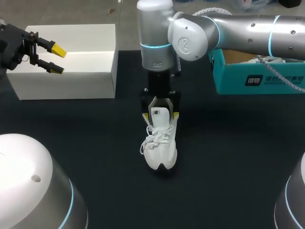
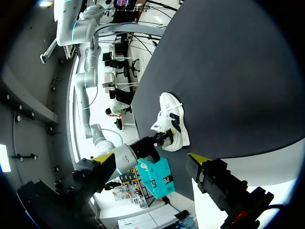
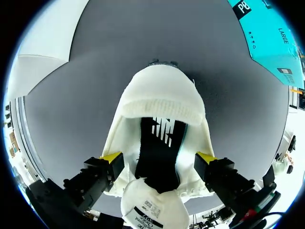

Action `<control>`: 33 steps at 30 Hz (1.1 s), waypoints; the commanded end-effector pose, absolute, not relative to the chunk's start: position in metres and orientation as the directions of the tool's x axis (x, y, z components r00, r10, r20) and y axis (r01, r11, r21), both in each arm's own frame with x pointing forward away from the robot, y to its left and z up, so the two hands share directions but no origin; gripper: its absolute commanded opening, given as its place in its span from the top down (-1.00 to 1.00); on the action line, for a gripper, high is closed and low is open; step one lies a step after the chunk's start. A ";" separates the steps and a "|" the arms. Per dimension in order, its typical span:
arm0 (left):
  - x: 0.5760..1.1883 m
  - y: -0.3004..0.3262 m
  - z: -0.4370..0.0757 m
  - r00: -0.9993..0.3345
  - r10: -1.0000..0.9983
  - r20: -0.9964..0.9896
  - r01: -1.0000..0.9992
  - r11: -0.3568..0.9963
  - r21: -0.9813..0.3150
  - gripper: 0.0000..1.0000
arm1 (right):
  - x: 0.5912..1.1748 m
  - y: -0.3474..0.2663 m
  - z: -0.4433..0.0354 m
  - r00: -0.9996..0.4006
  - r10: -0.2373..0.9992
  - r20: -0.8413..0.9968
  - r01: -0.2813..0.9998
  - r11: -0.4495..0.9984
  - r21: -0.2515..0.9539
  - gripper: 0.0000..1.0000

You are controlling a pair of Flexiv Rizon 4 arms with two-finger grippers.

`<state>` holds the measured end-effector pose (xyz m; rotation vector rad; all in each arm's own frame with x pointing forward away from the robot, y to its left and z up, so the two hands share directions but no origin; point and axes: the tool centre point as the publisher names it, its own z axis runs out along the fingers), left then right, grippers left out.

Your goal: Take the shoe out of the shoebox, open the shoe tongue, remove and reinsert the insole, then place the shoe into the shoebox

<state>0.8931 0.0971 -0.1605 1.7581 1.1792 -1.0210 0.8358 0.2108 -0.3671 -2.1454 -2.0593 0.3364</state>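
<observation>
Sneaker (image 1: 160,143) likely light, upper soft; right gripper (image 1: 160,116) clamped on stiffer heel collar; left gripper (image 1: 55,58) fingers apart.

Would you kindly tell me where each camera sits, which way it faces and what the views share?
Head view: above and behind the robot, looking down on the black table; both arms show, left gripper near the white box, right gripper at the white lace-up sneaker.
Left wrist view: on the left wrist, looking across the table at the sneaker and teal cardboard shoebox; left gripper open.
Right wrist view: on the right wrist, looking down into the sneaker; right gripper astride it.
All three share the sneaker.
</observation>
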 end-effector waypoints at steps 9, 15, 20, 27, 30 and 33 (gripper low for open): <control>0.893 0.098 -0.160 0.251 0.333 -0.909 0.948 -0.275 0.161 -1.00 | 0.819 0.204 -0.357 0.041 0.998 -0.042 0.969 -0.050 -0.243 -1.00; 0.893 0.098 -0.160 0.251 0.333 -0.909 0.948 -0.275 0.161 -1.00 | 0.816 0.205 -0.364 0.050 0.997 -0.050 0.963 -0.061 -0.262 -1.00; 0.893 0.098 -0.160 0.251 0.333 -0.909 0.948 -0.275 0.161 -1.00 | 0.810 0.204 -0.362 0.042 0.998 -0.052 0.964 -0.054 -0.261 -1.00; 0.893 0.098 -0.160 0.251 0.333 -0.909 0.948 -0.275 0.161 -1.00 | 0.798 0.202 -0.353 0.042 0.998 -0.045 0.963 -0.052 -0.263 -1.00; 0.893 0.098 -0.160 0.251 0.333 -0.909 0.948 -0.275 0.161 -1.00 | 0.791 0.199 -0.347 0.043 0.998 -0.039 0.965 -0.052 -0.256 -1.00; 0.893 0.098 -0.160 0.251 0.333 -0.909 0.948 -0.275 0.161 -1.00 | 0.786 0.197 -0.341 0.044 0.999 -0.030 0.967 -0.050 -0.251 -1.00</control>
